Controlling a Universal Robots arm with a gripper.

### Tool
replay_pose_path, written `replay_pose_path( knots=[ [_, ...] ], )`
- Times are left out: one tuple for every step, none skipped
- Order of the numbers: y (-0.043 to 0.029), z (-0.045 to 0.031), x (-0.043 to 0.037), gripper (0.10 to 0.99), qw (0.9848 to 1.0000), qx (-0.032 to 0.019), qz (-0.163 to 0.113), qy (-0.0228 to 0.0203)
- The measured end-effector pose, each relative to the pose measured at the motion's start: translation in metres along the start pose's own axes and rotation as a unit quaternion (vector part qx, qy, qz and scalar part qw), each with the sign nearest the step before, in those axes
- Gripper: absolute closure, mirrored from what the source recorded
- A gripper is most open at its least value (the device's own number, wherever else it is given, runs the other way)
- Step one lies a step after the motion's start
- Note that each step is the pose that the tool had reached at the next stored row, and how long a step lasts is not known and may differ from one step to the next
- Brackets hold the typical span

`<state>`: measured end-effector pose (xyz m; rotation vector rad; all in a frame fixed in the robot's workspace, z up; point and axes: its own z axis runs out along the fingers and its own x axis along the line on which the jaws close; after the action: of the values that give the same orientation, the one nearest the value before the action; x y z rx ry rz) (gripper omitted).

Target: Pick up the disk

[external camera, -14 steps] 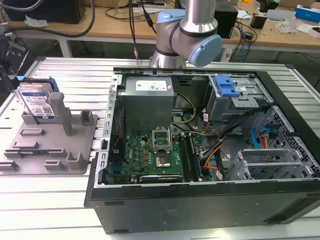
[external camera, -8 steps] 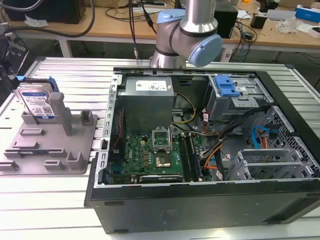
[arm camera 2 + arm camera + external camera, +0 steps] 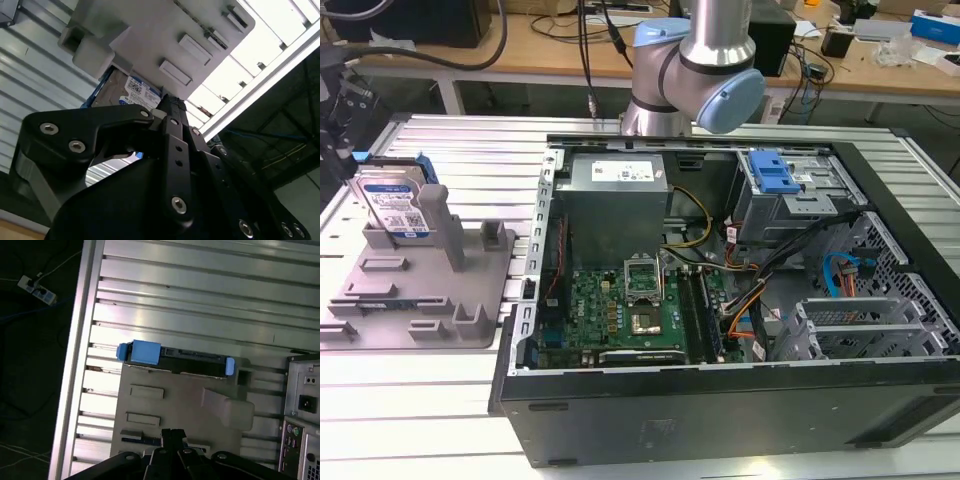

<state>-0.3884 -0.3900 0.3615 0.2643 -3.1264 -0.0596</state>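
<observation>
You had the gripper (image 3: 173, 434) with its jaws together and empty, positioned over the near edge of the holder tray (image 3: 187, 392). Beyond the jaws and clear of them, the disk (image 3: 190, 362) stood on edge in the tray, probably so that its upper edge was open to a grasp.

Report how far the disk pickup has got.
Done: nothing yet; the disk stands on edge in the grey holder tray, ungrasped. In hand: the tool hangs above the tray in the first wrist view, apart from the disk. Left: the grasp and the lift.
</observation>
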Motion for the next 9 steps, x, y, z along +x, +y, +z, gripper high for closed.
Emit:
replay_pose_path(
  knots=[
    [0.0000, 0.0000, 0.0000, 0.980, 0.9999, 0.0000, -0.012, 0.0005],
    [0.0000, 0.0000, 0.0000, 0.980, 0.9998, 0.0000, -0.021, 0.0008],
    [0.0000, 0.0000, 0.0000, 0.980, 0.9994, 0.0000, -0.035, 0.0013],
    [0.0000, 0.0001, 0.0000, 0.980, 0.9983, 0.0000, -0.059, 0.0022],
    [0.0000, 0.0001, 0.0000, 0.980, 0.9973, 0.0000, -0.073, 0.0028],
    [0.0000, 0.0002, 0.0000, 0.980, 0.9957, 0.0000, -0.093, 0.0036],
    [0.0000, 0.0002, 0.0000, 0.980, 0.9944, 0.0000, -0.105, 0.0040],
    [0.0000, 0.0003, 0.0000, 0.980, 0.9934, 0.0000, -0.115, 0.0043],
    [0.0000, 0.0003, 0.0000, 0.980, 0.9915, 0.0000, -0.130, 0.0050]
  ],
)
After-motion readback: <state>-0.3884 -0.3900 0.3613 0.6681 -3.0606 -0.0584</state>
